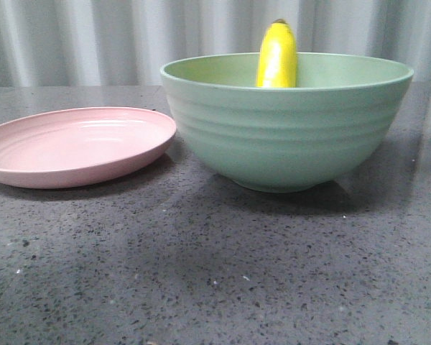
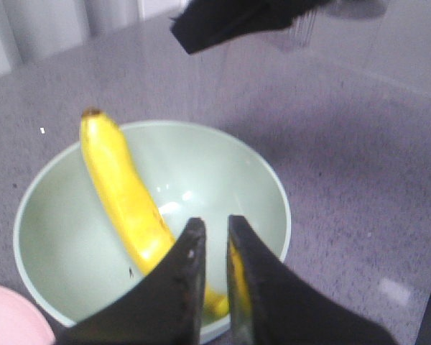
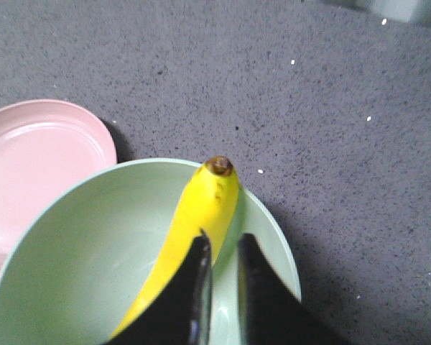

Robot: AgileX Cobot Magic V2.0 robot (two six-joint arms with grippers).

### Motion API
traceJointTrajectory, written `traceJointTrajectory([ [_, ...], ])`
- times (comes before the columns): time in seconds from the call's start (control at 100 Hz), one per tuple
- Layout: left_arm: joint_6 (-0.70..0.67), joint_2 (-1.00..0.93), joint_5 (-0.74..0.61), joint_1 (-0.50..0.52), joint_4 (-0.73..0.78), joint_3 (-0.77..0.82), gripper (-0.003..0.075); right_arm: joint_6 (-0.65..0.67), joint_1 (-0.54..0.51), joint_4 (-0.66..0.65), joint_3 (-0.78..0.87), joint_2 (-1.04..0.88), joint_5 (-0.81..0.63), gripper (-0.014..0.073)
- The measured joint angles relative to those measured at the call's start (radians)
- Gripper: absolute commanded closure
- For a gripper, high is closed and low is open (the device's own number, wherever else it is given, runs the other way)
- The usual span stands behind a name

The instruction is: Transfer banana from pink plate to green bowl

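The banana stands slanted inside the green bowl, its dark tip poking above the far rim. The pink plate lies empty just left of the bowl, its rim close to the bowl's side. Neither gripper shows in the front view. In the left wrist view the left gripper hangs above the bowl and the banana, with its jaws nearly together and nothing between them. In the right wrist view the right gripper hangs above the bowl beside the banana, jaws nearly together and empty.
A dark speckled stone table carries the plate and bowl. A grey curtain hangs behind. A black piece of the other arm shows in the left wrist view. The plate's edge shows in both wrist views.
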Motion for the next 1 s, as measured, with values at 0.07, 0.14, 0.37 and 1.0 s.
traceJointTrajectory([
  [0.07, 0.000, -0.032, -0.015, 0.000, 0.000, 0.016, 0.0741, 0.000, 0.000, 0.000, 0.030, -0.042, -0.004, 0.0665],
  [0.14, 0.000, -0.070, -0.040, 0.000, 0.000, 0.043, 0.0741, -0.002, 0.000, 0.000, 0.078, -0.088, -0.025, 0.0665],
  [0.37, 0.000, -0.231, -0.129, 0.000, 0.000, 0.189, 0.0741, -0.002, 0.000, 0.000, 0.343, -0.286, -0.212, 0.0665],
  [1.0, 0.000, -0.590, -0.344, 0.000, -0.042, 0.652, 0.0741, -0.004, 0.000, 0.010, 0.954, -0.800, -0.607, 0.0665],
])
